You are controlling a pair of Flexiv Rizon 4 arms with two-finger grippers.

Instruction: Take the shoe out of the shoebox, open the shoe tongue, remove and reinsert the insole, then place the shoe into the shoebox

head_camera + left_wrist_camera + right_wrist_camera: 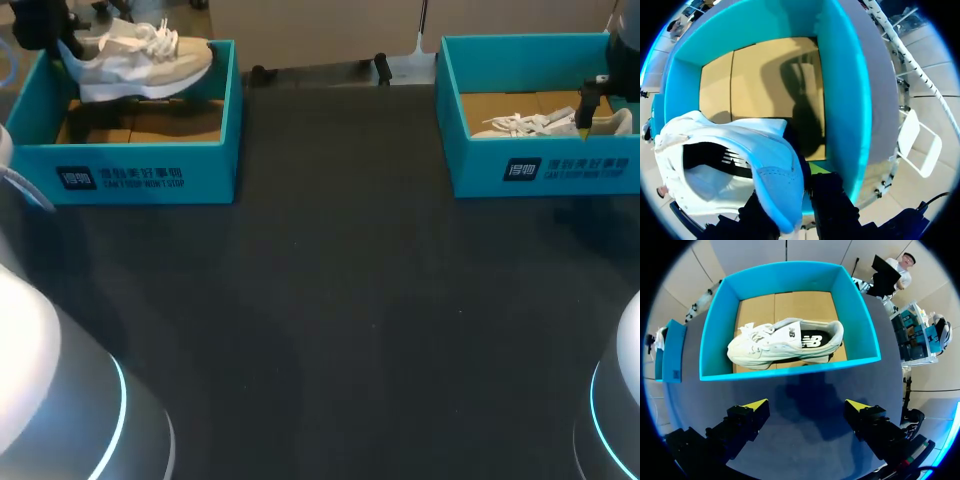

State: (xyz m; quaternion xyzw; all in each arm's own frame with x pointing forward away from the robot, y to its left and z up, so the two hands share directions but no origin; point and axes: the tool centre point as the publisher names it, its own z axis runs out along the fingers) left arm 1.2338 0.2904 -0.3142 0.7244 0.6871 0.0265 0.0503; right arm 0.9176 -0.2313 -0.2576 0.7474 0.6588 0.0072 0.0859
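A white shoe (140,62) hangs over the left teal shoebox (130,165), clear of its cardboard floor. My left gripper (50,35) holds it by the heel. In the left wrist view the gripper (790,215) is shut on the heel collar of the shoe (740,165), with the shoebox (847,95) below. A second white shoe (785,342) sits upright in the right shoebox (790,371). My right gripper (805,405) stands open on the near side of that box, nothing between its fingers. It shows in the head view (588,110) at the right edge, by the right shoebox (540,170).
Dark table surface (330,300) stretches between and in front of the two boxes. A few small dark fittings (382,68) sit at the table's back edge.
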